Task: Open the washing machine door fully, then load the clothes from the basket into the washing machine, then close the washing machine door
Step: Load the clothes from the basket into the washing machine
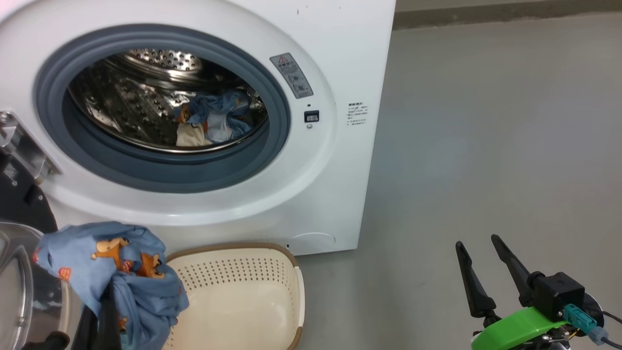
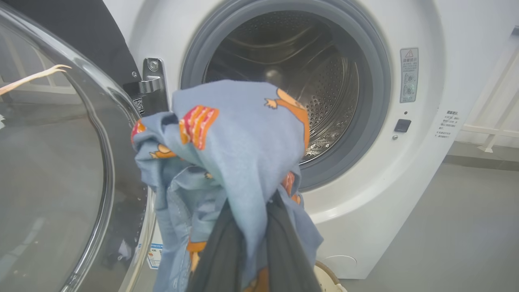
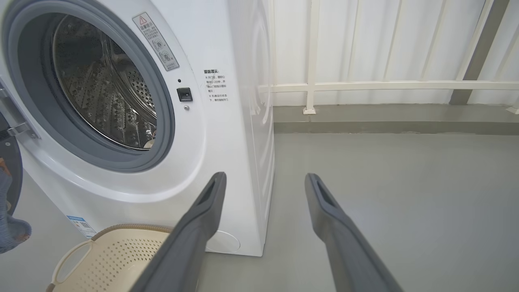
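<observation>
The washing machine (image 1: pixel 311 194) stands with its door (image 1: pixel 17 272) swung open at the lower left. A bundle of light-blue clothes (image 1: pixel 214 116) with a cream part lies inside the steel drum (image 2: pixel 308 81). My left gripper (image 2: pixel 253 227) is shut on another light-blue piece (image 1: pixel 116 272) printed with orange animals. It holds that piece above the left end of the basket (image 1: pixel 238 296), in front of and below the drum opening. The cloth covers the fingertips. My right gripper (image 1: pixel 478 245) hangs open over the floor, right of the machine, with nothing in it.
The cream basket (image 3: pixel 121 259) sits on the floor against the machine's front, its inside bare. Grey floor (image 1: pixel 486 146) stretches to the right of the machine. A white railing (image 3: pixel 365 85) runs along the back wall. The door's glass bowl (image 2: pixel 52 162) stands close on the left.
</observation>
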Tool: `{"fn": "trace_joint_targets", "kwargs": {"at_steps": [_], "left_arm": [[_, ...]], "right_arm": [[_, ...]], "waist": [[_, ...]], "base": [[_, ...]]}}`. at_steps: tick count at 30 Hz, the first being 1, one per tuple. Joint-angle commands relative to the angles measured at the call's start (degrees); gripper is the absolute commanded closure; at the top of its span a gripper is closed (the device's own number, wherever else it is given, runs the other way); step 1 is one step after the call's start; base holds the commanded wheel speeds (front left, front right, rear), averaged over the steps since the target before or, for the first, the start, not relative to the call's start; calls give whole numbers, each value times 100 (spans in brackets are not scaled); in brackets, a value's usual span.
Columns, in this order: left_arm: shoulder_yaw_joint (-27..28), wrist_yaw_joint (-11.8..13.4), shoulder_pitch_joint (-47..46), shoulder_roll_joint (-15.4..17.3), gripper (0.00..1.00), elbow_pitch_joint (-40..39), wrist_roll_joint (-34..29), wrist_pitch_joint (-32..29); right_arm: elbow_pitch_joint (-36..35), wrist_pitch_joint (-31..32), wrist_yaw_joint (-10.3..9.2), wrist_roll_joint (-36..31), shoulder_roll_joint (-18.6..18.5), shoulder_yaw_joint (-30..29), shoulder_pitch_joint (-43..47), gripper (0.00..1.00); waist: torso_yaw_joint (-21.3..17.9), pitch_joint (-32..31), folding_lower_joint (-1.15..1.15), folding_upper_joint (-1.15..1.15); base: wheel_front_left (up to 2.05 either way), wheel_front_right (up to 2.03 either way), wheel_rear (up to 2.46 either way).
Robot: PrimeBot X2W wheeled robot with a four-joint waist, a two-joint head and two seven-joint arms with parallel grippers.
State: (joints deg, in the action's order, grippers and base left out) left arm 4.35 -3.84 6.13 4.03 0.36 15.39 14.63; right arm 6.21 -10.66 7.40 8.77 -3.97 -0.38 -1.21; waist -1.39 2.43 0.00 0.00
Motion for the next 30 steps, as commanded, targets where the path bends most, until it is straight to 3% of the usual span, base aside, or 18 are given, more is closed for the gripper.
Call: {"fn": "trace_joint_targets", "kwargs": {"at_steps": [1,17,30], "left_arm": [[208,-14,-219,41,100,-137,-25,37],[168,-133,-1029,49,100,216,24,37],[142,-219,-2311,381,100,778,10,37]], "right_arm": [[-157,-8,9,-63,-23,122,-111,0],[-31,-133,9,-51,54,173,-363,0],[36,-227,9,-43,88,272,-634,0]], "waist": [[11,71,0,0],[-124,641,0,0],[-428,1277,0,0]], "base": [[0,0,0],[0,0,0],[0,0,0]]}}
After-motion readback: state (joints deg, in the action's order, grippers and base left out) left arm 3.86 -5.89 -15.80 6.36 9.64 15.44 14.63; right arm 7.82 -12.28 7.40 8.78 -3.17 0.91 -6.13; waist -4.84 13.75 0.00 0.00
